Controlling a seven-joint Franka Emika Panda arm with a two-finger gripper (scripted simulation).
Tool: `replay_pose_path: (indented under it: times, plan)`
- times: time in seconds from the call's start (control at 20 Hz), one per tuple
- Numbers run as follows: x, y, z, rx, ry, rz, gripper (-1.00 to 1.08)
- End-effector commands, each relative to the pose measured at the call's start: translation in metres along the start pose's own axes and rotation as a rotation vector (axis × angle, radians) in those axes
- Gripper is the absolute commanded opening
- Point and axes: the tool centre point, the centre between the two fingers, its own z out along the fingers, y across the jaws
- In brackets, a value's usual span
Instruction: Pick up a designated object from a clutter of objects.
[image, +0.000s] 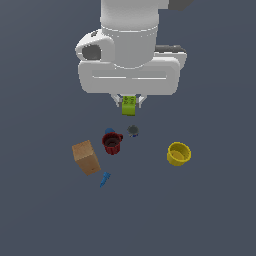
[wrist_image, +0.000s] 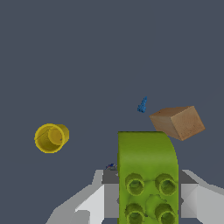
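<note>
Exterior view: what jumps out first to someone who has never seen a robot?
The big white arm fills the top, its tool pinching a lime-green studded block above the floor. Below lie a red mug, a wooden box toward the exterior view's left, and a yellow cup toward its right.

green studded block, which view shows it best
The wrist view: the green studded block fills the foreground, studs plainly visible, held between the tool's pale fingers. The exterior view shows the block only as a small green piece under the arm, lifted above the clutter.
</note>
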Motion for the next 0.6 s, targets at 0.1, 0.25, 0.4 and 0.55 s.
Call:
replay_pose_path:
  times: [0.1, 0.25, 0.4, 0.55]
  plan:
    - [0.0056, 0.0068, -0.0116, -0.001, 0.000, 0.000, -1.00]
    - [0.0076, 0.0088, -0.0150, -0.001, 0.000, 0.000, -1.00]
    - [0.0082, 0.0091, -0.0156, -0.001, 0.000, 0.000, -1.00]
    - [0.0080, 0.0083, -0.0146, -0.001, 0.000, 0.000, -1.00]
